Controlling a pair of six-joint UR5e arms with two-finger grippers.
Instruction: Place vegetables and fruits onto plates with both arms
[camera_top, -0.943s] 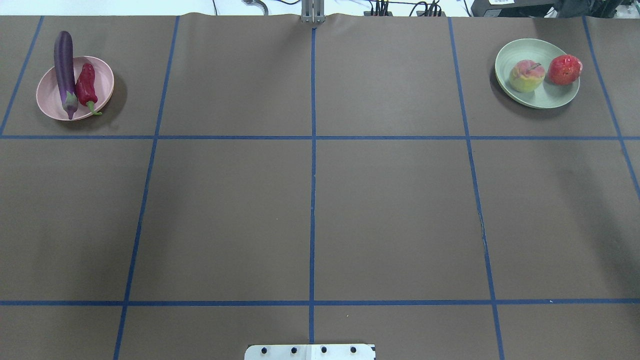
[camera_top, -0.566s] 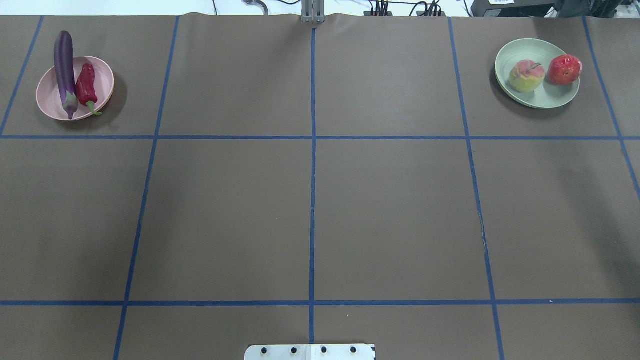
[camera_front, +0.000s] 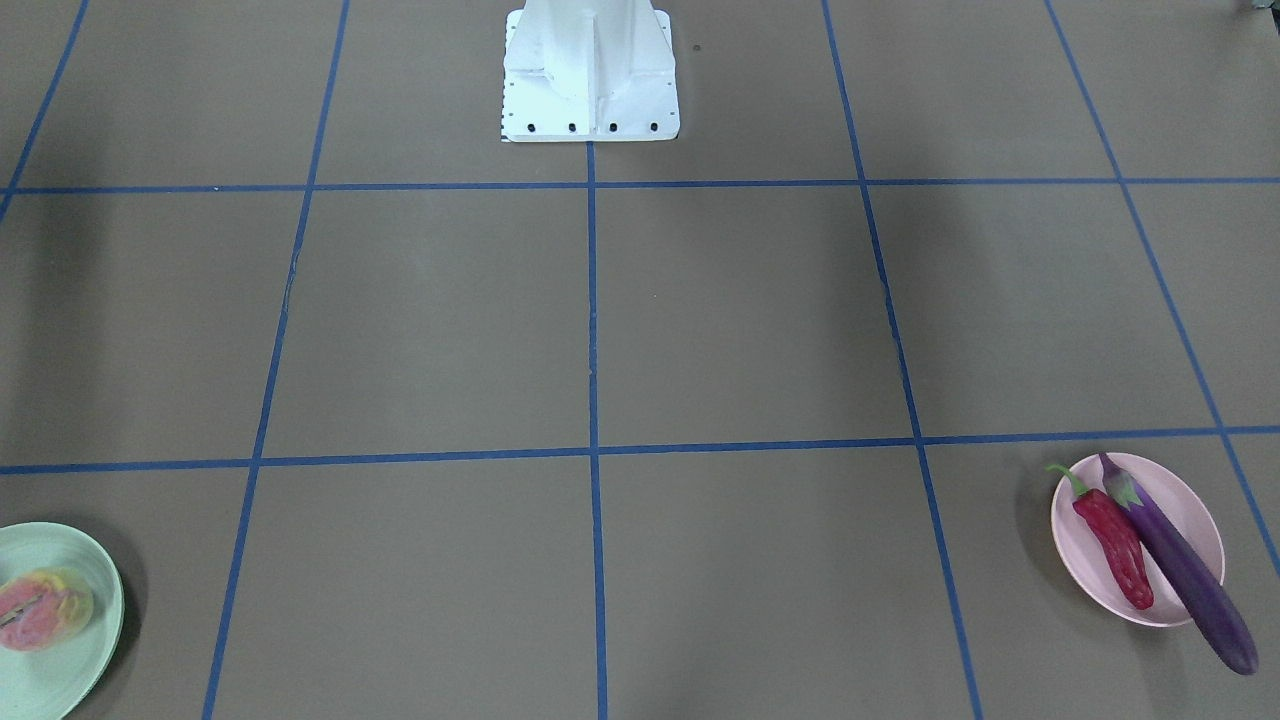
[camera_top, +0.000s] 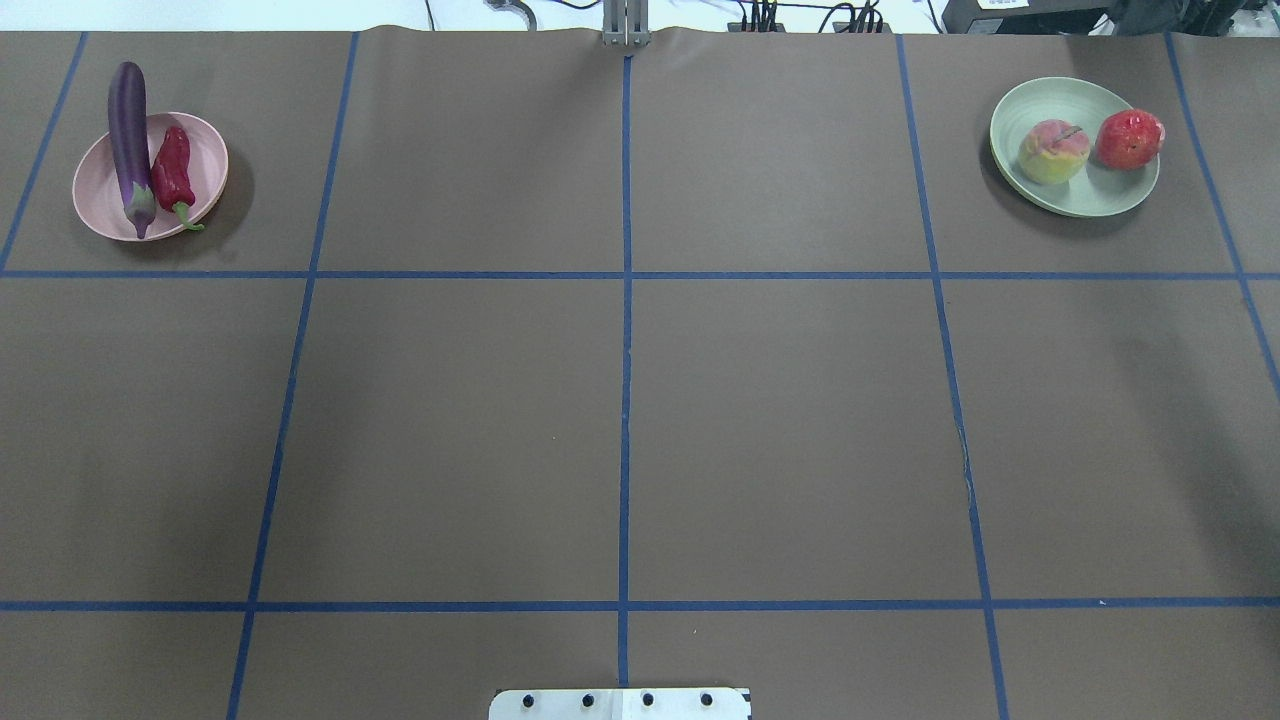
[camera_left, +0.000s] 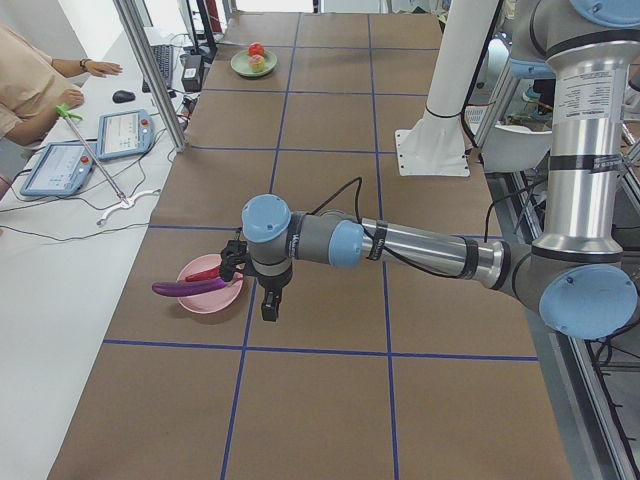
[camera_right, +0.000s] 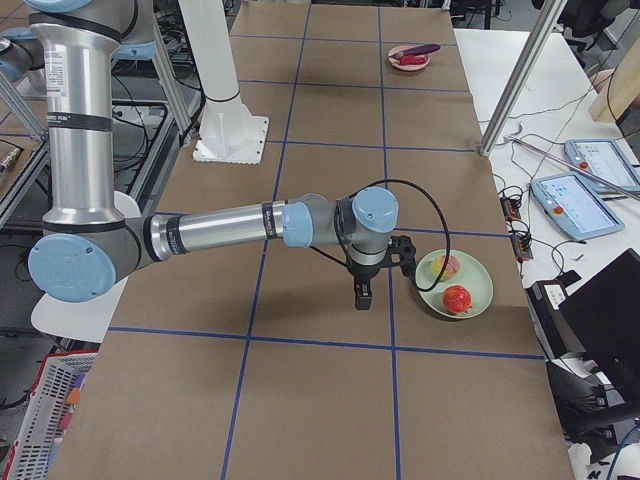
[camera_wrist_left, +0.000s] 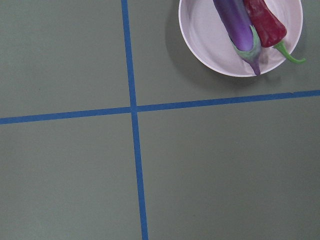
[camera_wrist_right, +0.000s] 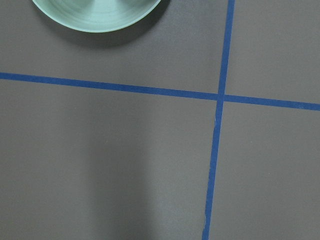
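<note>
You will find the eggplant (camera_top: 130, 140) lying across the pink plate (camera_top: 205, 160) at the far left of the table, its rounded far end overhanging the rim. The chili (camera_top: 172, 172) lies on the same plate, touching the eggplant's right side, green stem toward the near edge. At the far right, the mint plate (camera_top: 1060, 100) carries the peach (camera_top: 1053, 151) and, just to its right, the red-orange ball (camera_top: 1129, 138) by the rim.

The left gripper (camera_left: 268, 305) hangs pointing down over bare table near the pink plate, touching nothing. The right gripper (camera_right: 363, 293) hangs likewise near the mint plate. Both show only in the side views, so you cannot tell how wide either claw stands

The white base block (camera_front: 590, 70) stands at the near edge, on the blue centre tape line (camera_top: 625, 400)
</note>
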